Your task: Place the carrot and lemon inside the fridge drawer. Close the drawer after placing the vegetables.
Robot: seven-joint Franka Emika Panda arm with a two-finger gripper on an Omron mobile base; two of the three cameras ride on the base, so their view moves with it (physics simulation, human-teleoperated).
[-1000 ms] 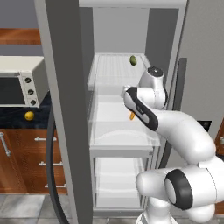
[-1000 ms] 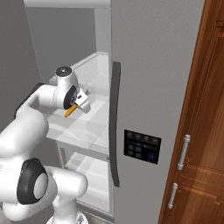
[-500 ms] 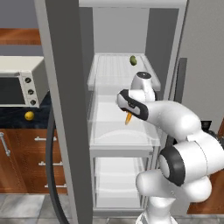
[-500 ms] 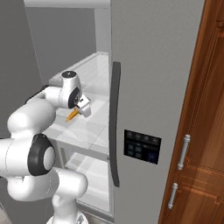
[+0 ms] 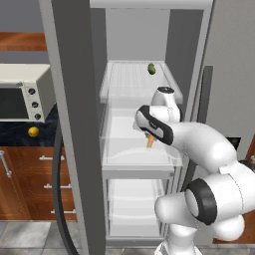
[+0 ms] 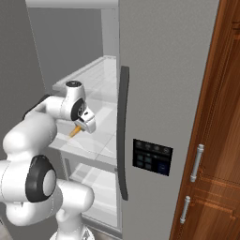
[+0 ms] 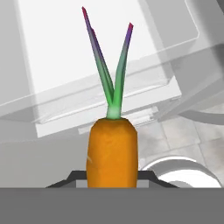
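My gripper [image 5: 149,135] is shut on the carrot [image 5: 150,142], which hangs tip-down into the see-through fridge drawer [image 5: 138,172]. In the right base view the carrot [image 6: 74,132] pokes out below the gripper [image 6: 80,125] into the drawer [image 6: 96,146]. In the hand view the orange carrot [image 7: 113,151] stands between the dark fingertips [image 7: 64,180], its green top pointing away over a pale tray. The lemon [image 5: 33,131] lies on the dark counter below the toaster oven, far to the left of the fridge.
A small olive-green fruit [image 5: 151,68] sits on the ribbed clear shelf [image 5: 130,82] above the drawer. The grey fridge door [image 5: 74,124] stands open at the left, and the other door with its dark handle [image 6: 123,131] stands at the right. The toaster oven [image 5: 22,94] and brown drawers [image 5: 30,174] are at the left.
The hand has sunk a little lower toward the drawer with the carrot still in it, and the arm has folded closer to the fridge.
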